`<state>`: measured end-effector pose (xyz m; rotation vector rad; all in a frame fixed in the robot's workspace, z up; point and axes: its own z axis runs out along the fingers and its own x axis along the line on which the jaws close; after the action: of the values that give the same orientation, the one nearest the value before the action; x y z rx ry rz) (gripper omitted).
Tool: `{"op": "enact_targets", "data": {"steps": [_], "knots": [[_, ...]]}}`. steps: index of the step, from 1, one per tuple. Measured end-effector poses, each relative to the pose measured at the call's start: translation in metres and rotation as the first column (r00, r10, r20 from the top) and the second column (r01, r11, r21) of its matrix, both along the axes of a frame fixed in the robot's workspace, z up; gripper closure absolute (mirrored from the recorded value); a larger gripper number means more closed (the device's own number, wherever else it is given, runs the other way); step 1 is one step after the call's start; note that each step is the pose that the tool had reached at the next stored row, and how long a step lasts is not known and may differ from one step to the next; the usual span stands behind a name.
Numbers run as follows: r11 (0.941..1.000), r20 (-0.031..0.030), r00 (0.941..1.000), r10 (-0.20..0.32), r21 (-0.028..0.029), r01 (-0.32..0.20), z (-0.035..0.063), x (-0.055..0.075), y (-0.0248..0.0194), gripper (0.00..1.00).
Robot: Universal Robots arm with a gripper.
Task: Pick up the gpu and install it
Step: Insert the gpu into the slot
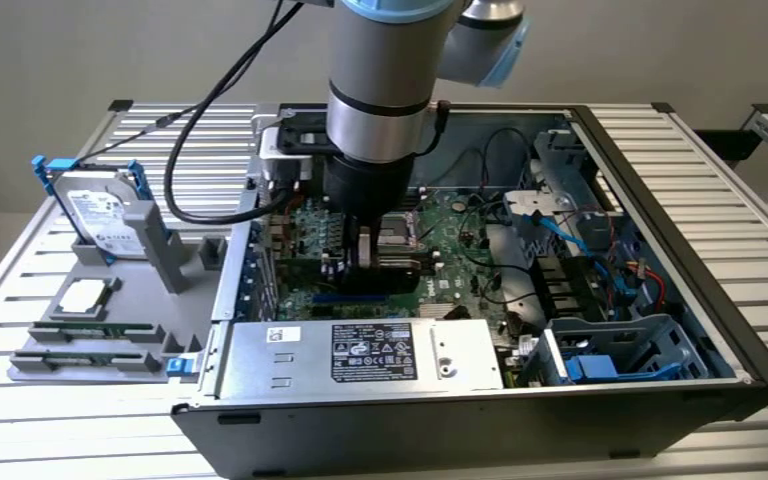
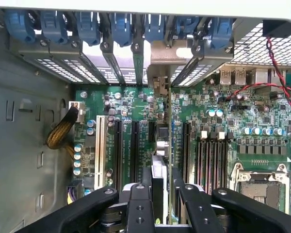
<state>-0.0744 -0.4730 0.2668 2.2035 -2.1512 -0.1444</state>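
Slatted metal table [image 1: 704, 150] carrying an open computer case [image 1: 699, 285] on its side, lid off, interior exposed. Robot arm [image 1: 381, 90] reaches straight down into the case at the end toward the exterior view's left, above the motherboard [image 2: 218, 126]. Power supply [image 1: 357, 355] sits along the near wall, clear of the arm. Outside the case, at the exterior view's left, a grey parts tray [image 1: 51, 350] with a hard drive [image 1: 97, 220] standing in blue rails. Gripper [image 2: 161, 180] is low over the board, jaws pinching the gpu [image 2: 160, 145] from both faces. The card hangs edge-on between the fingers, upright, running toward the rear slot openings. Its silver bracket [image 2: 166, 60] stands at the row of blue latches [image 2: 121, 26], in one opening between the perforated slot covers. Long black expansion slots [image 2: 118, 150] lie to either side. Whether the card's lower edge is in its socket cannot be told. Judgement: pick-up done, install step in hand, card at or just above its slot. Seating calls for the card square to the slot, bracket tongue lined up in the opening, and a straight, even press without tilt.
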Motion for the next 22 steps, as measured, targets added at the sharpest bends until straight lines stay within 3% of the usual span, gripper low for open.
{"op": "enact_targets", "data": {"steps": [3,6,22], "knots": [[1.0,-0.0076,1.0,0.0,0.0005,0.0,0.0003,0.0038,-0.0007,0.73],[1.0,-0.011,0.9999,0.0,0.0007,0.0,0.0003,0.0064,-0.001,0.73],[0.9976,-0.0186,0.9975,-0.069,0.0005,0.069,0.0002,0.0072,-0.0009,0.73]]}}
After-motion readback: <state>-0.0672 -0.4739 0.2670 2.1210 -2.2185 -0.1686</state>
